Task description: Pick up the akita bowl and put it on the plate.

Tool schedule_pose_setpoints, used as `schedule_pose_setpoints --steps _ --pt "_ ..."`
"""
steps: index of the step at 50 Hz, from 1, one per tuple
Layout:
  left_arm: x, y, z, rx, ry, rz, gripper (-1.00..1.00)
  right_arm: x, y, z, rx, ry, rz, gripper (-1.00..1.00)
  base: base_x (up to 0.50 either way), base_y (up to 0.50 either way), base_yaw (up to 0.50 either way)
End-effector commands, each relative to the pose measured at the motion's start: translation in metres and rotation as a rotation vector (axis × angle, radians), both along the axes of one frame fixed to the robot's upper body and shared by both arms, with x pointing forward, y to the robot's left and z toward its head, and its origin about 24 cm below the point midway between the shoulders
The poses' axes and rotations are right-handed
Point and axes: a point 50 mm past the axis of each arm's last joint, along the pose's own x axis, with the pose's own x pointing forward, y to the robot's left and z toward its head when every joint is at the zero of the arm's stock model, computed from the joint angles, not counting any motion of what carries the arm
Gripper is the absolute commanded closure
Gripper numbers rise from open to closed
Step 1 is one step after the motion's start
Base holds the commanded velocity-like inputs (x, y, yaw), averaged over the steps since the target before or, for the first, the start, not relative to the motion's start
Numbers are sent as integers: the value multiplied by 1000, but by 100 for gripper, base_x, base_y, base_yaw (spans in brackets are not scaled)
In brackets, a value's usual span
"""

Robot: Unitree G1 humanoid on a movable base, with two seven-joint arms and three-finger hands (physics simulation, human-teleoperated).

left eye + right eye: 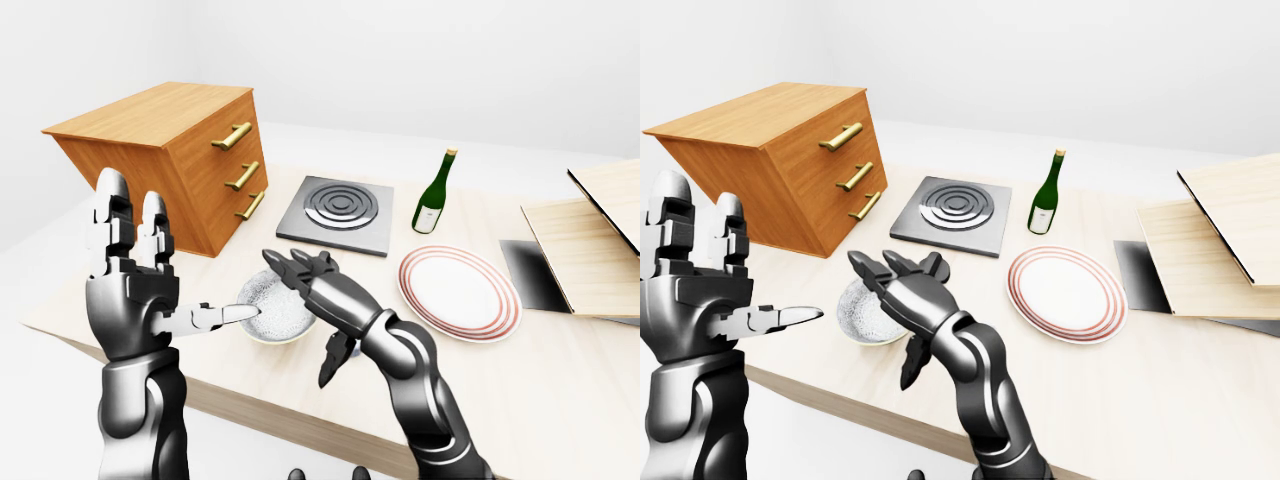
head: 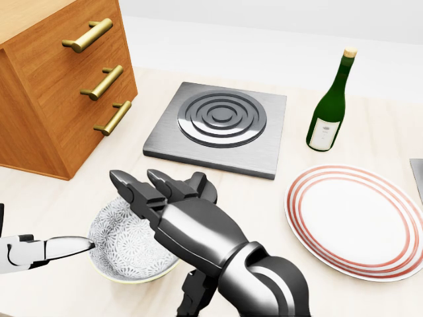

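The akita bowl (image 2: 122, 247), pale with a fine grey pattern, stands on the light table near the bottom left of the head view. My right hand (image 1: 300, 315) reaches over the bowl's right rim with its fingers (image 2: 135, 188) spread and its thumb hanging below; it is open and holds nothing. My left hand (image 1: 180, 265) is raised to the left of the bowl, fingers upright and open, with its pale thumb (image 2: 59, 247) pointing at the bowl's left rim. The white plate (image 2: 353, 221) with red rings lies empty to the right.
A wooden drawer cabinet (image 2: 59, 86) stands at the upper left. A grey burner plate (image 2: 221, 125) and a green wine bottle (image 2: 328, 109) lie beyond the bowl. Wooden boards (image 1: 590, 240) and a dark sheet (image 1: 530, 275) sit right of the plate.
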Motion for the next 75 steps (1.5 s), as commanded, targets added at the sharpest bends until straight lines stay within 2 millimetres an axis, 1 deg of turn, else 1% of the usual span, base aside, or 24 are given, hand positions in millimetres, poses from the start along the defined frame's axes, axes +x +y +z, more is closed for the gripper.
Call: schedule_pose_setpoints --steps 1,6,8,12,17,23,30,35,38,49,56,60,63,66,71,75 --pt "0 0 0 1 -1 -1 -100 12 -2 -1 -38 1 -42 -100 0 0 0" --pt "1 0 -2 0 9 0 -100 15 -1 -2 -58 -1 -50 -100 0 0 0" --pt "0 0 0 -1 -1 0 -100 15 0 -2 -64 -3 -52 -100 0 0 0" --pt "0 0 0 -1 1 0 -100 18 0 -8 -76 24 -56 -100 0 0 0" --pt "-1 0 0 -1 0 -2 -100 19 3 -10 -101 20 -62 -100 0 0 0" --pt "-1 -1 0 0 -1 -2 -100 25 3 -18 -130 52 -70 -100 0 0 0" --pt "-2 0 1 -3 -6 0 -100 26 6 -27 -184 71 -80 -100 0 0 0" --pt "-1 0 0 -3 -3 0 -100 27 7 -29 -216 68 -87 -100 0 0 0" --pt "-2 1 2 -4 -10 1 -100 29 8 -37 -236 102 -91 -100 0 0 0" --pt "-1 1 1 -4 -8 1 -100 21 4 -50 -288 121 -101 -100 0 0 0" --pt "-1 1 2 -4 -10 2 -100 23 6 -48 -299 111 -110 -100 0 0 0" --pt "-1 2 2 -5 -10 2 -100 27 7 -38 -309 63 -125 -100 0 0 0" --pt "-2 2 3 -7 -16 5 -100 29 7 -35 -313 54 -131 -100 0 0 0" --pt "-3 2 4 -8 -22 5 -100 33 6 -37 -320 64 -134 -100 0 0 0" --pt "-2 2 4 -8 -19 4 -100 38 -3 -53 -374 115 -146 -100 0 0 0" --pt "-2 2 3 -8 -17 4 -100 39 -7 -54 -380 117 -163 -100 0 0 0"
